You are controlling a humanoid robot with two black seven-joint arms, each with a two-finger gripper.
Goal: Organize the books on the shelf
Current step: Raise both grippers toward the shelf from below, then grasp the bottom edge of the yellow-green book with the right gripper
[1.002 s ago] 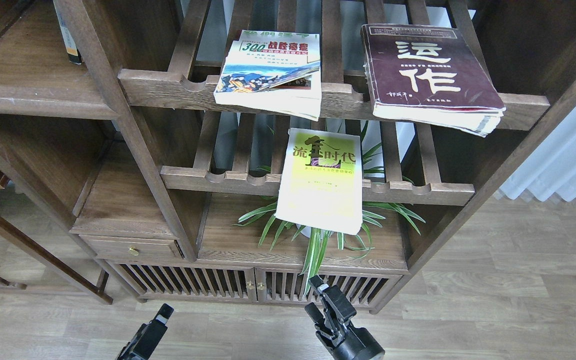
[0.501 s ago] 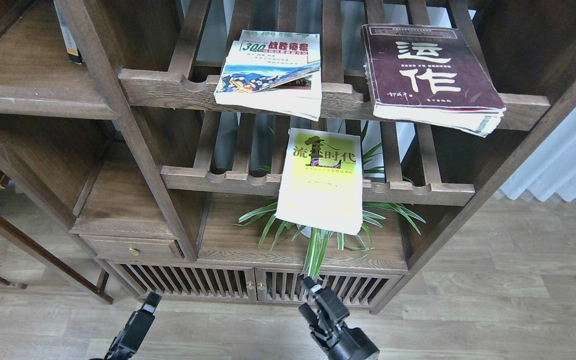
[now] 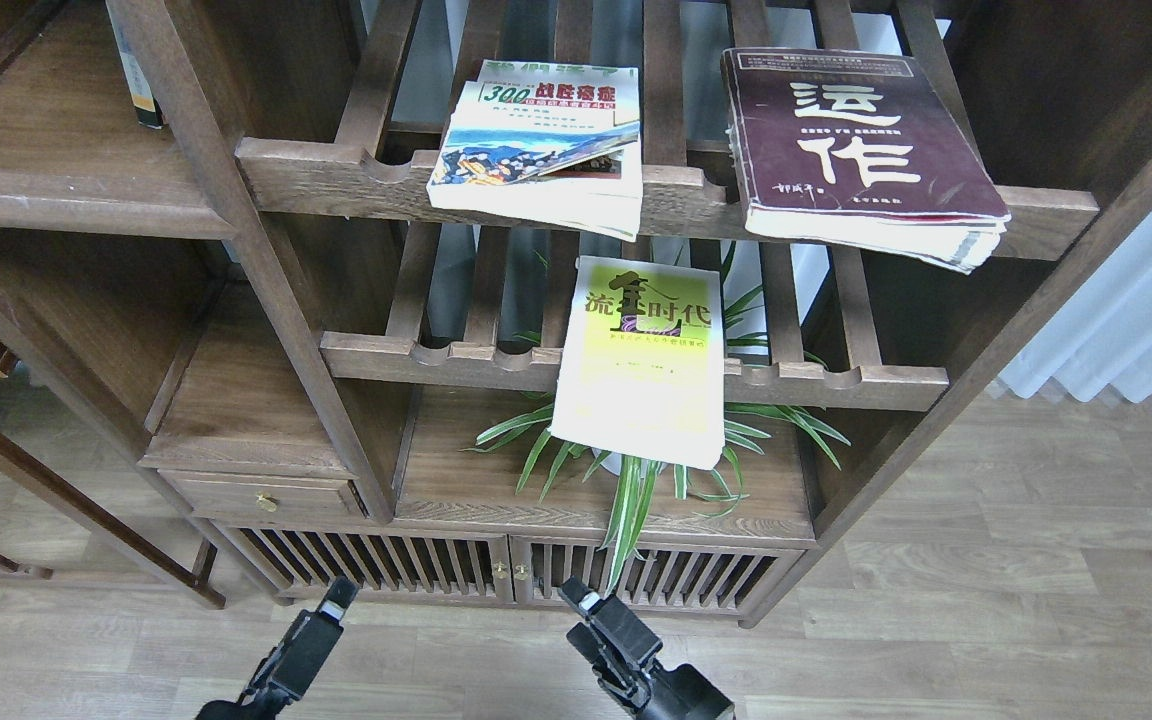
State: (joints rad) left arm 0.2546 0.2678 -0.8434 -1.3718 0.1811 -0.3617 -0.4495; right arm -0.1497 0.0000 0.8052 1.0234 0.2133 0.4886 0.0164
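Note:
A white book (image 3: 536, 145) with green "300" and a blue landscape lies flat on the upper slatted rack. A thick worn maroon book (image 3: 861, 150) with big white characters lies to its right and overhangs the front rail. A thin yellow-green book (image 3: 641, 365) lies on the lower slatted rack and hangs over its rail. The solid dark-brown shelf (image 3: 46, 150) is at upper left. My left gripper (image 3: 331, 605) and right gripper (image 3: 581, 615) are low at the bottom edge, far below the books, and both are empty. The right one's fingers stand apart.
One book (image 3: 136, 70) stands upright at the back of the solid shelf. A spider plant (image 3: 636, 480) sits on the board under the yellow-green book. A lower solid compartment (image 3: 236, 400) with a drawer is at left. Slatted cabinet doors (image 3: 496, 570) are just behind my grippers.
My right gripper has moved left and slightly down. My left gripper shifted left, then back right and slightly up. The books have not moved.

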